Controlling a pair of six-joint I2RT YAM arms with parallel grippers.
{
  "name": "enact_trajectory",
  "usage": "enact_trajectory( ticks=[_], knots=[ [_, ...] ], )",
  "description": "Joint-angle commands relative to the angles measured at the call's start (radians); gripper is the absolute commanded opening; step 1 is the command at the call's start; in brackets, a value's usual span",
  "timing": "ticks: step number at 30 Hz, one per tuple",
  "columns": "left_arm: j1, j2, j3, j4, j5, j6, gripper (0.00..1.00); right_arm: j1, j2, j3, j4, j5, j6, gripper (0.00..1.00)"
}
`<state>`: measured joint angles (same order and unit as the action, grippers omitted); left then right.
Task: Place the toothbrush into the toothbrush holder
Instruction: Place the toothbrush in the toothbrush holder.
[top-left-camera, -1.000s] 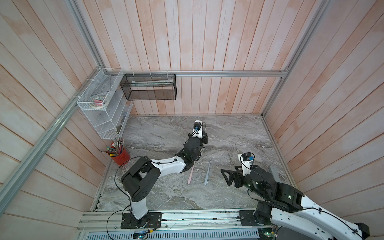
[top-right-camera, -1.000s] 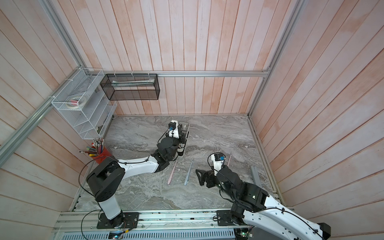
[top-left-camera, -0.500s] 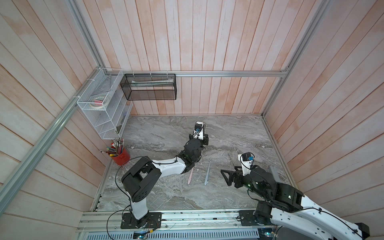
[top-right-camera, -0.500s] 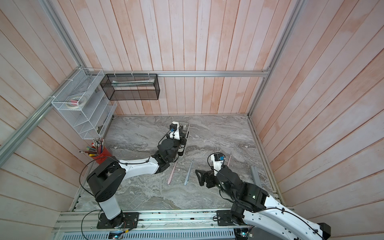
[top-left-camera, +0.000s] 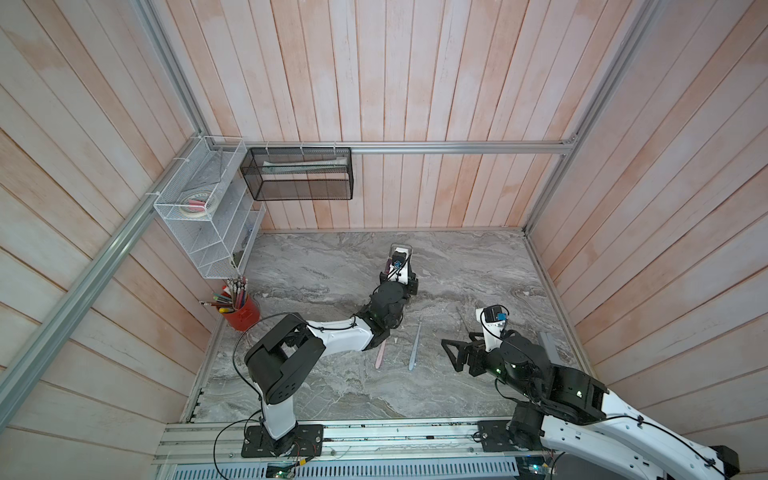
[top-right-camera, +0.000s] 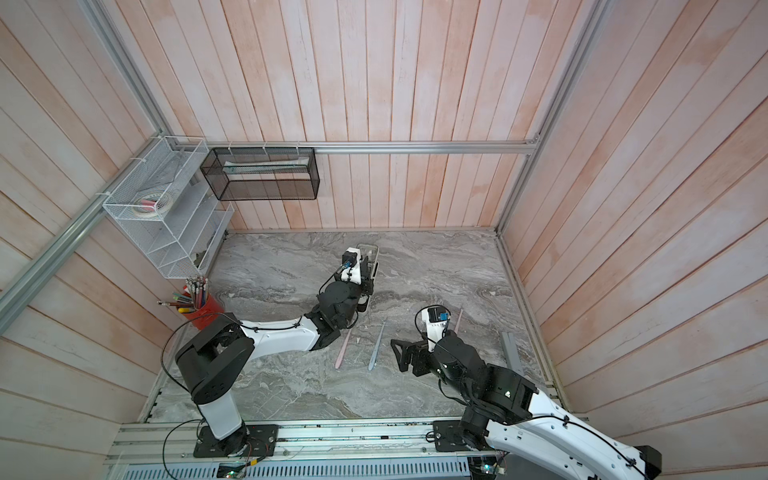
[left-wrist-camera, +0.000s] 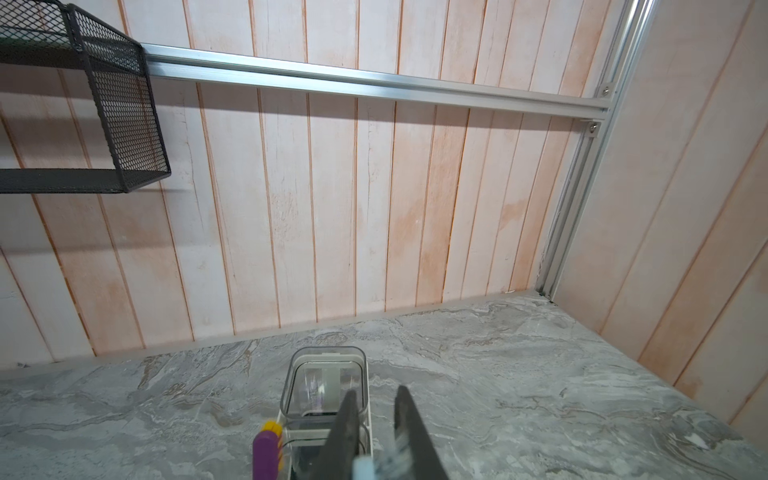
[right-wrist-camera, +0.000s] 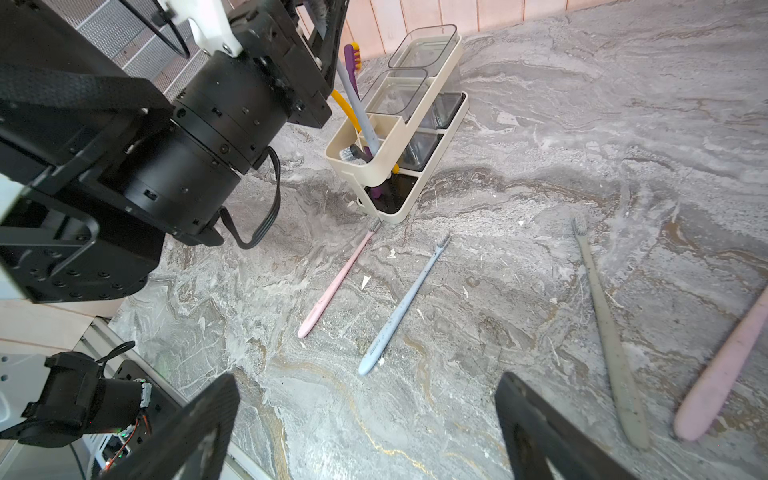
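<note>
The left gripper (left-wrist-camera: 376, 392) sits directly over the toothbrush holder (right-wrist-camera: 361, 170). Its jaws are parted only a little around the upper end of the grey-blue toothbrush (right-wrist-camera: 362, 112). That end is blurred in the left wrist view, so whether the pads press on it cannot be told. The toothbrush stands tilted in the holder's end compartment, the one nearest the left arm. A purple-and-yellow toothbrush (right-wrist-camera: 352, 58) stands just beside it at the same end of the holder.

The left arm reaches long and low over the marble table (top-left-camera: 324, 266) toward the holder. Its wrist is raised above the holder's near end, with the fingers pointing roughly level.

The right gripper (top-left-camera: 453, 355) hangs well apart from the holder, jaws spread wide and empty. A pink toothbrush (right-wrist-camera: 338, 278) and a blue toothbrush (right-wrist-camera: 405, 303) lie flat between it and the holder, with the pink one's head just beside the holder's base.
</note>
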<state>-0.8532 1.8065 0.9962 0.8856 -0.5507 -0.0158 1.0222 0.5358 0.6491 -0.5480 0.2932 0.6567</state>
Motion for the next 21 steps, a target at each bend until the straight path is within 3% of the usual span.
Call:
enact_trajectory(
  ticks=[1,15,17,21],
  knots=[
    [-0.004,0.007,-0.02,0.024,-0.009,0.01,0.21,-0.001,-0.003,-0.01,0.015,-0.006,-0.014,0.98],
    [-0.01,-0.01,-0.008,0.024,-0.002,0.016,0.24,-0.002,-0.005,-0.01,0.013,0.0,-0.012,0.98],
    [-0.01,-0.022,0.014,0.009,0.003,0.022,0.27,-0.002,-0.002,-0.005,0.002,0.018,-0.003,0.98],
    [-0.018,-0.07,0.061,-0.024,0.017,0.048,0.49,-0.011,0.031,0.046,-0.095,0.114,0.058,0.98]
  ],
)
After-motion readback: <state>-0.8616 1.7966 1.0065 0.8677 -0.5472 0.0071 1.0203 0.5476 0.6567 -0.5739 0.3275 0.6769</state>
